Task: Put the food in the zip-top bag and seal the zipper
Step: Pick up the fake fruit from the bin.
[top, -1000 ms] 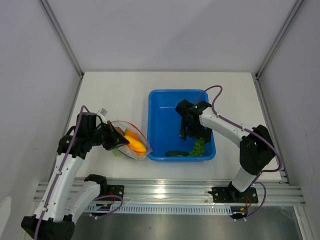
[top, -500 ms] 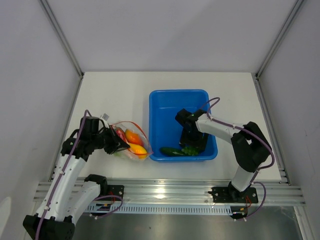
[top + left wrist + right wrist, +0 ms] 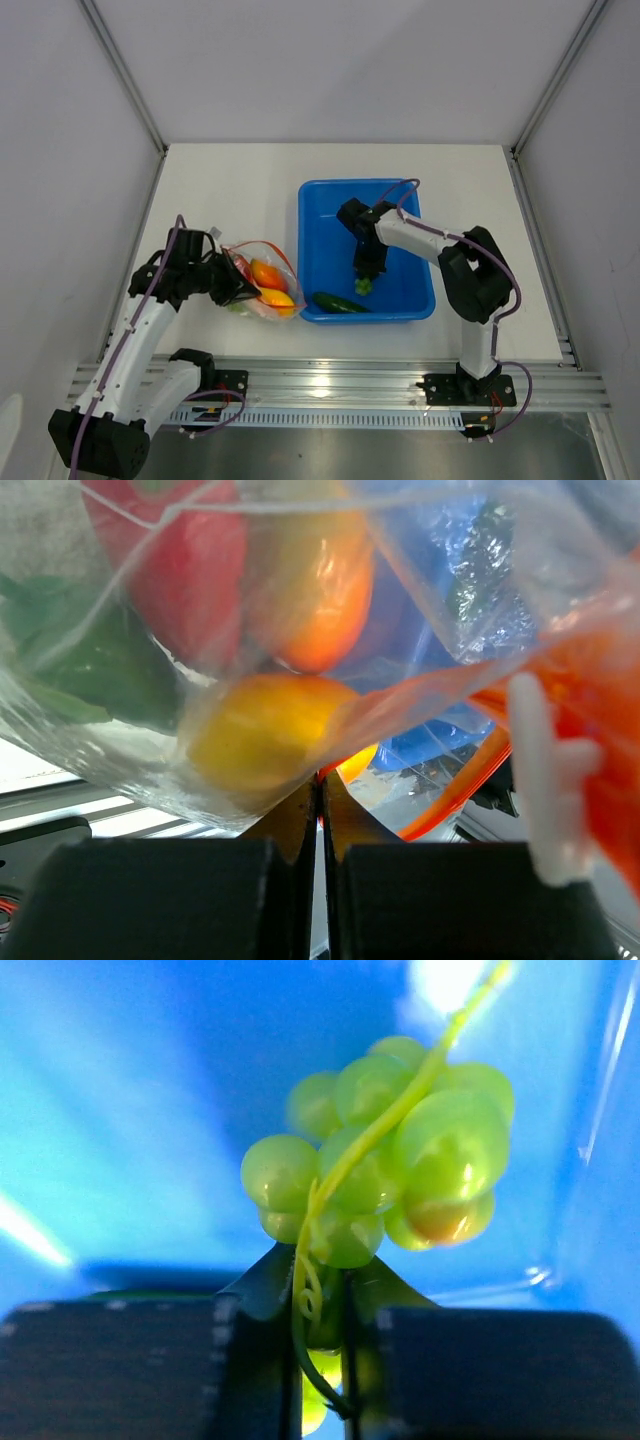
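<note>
Orange-yellow toy fruits (image 3: 272,284) are bagged in the clear floppy zip-top bag (image 3: 90,760), pinched by the left pincer (image 3: 320,792). Green toy grapes (image 3: 385,1150) are gripped by the right pincer (image 3: 345,1305).

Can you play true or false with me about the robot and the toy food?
1. The right end effector is pinching the bunch of green toy grapes. True.
2. The long dark green toy vegetable is inside the clear plastic zip-top bag. False: it lies in the blue rectangular plastic tub.
3. The left end effector is shut on the bag's plastic. True.
4. The bag has nothing in it. False: orange-yellow toy fruits and a red toy are inside.
</note>
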Robot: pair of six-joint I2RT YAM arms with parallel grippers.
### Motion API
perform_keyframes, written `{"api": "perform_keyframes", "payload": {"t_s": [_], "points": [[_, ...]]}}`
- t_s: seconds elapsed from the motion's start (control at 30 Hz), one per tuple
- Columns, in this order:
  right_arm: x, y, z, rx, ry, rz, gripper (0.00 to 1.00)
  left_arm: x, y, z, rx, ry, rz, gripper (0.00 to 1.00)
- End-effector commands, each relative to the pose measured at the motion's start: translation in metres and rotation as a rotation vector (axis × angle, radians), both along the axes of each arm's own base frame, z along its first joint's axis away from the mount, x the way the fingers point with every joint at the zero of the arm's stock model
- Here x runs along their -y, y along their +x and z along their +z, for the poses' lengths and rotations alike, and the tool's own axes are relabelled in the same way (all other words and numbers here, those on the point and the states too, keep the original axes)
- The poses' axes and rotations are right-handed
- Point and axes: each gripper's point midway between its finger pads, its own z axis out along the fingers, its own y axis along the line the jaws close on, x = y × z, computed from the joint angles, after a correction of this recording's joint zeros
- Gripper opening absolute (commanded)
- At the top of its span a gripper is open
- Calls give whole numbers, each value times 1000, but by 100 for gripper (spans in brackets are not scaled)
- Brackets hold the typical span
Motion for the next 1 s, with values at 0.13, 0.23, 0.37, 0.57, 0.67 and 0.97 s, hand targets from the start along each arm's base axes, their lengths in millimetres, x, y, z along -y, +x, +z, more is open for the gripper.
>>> {"api": "perform_keyframes", "payload": {"t_s": [0.13,0.23,0.37,0.57,0.67,0.97], "points": [[-26,68,47,190,117,99,0,0,13,4,-9,11,7,1],[-35,88,65,247,173,123,0,1,17,4,-13,12,4,0],[-46,100,85,291,234,192,0,2,23,7,-12,16,-6,1],[-70,92,110,309,389,324,0,1,26,13,-3,32,-28,0],[-80,85,123,324,465,387,0,2,25,17,5,28,-35,1],[-100,37,162,321,642,583,0,5,28,18,43,2,-40,0]]}}
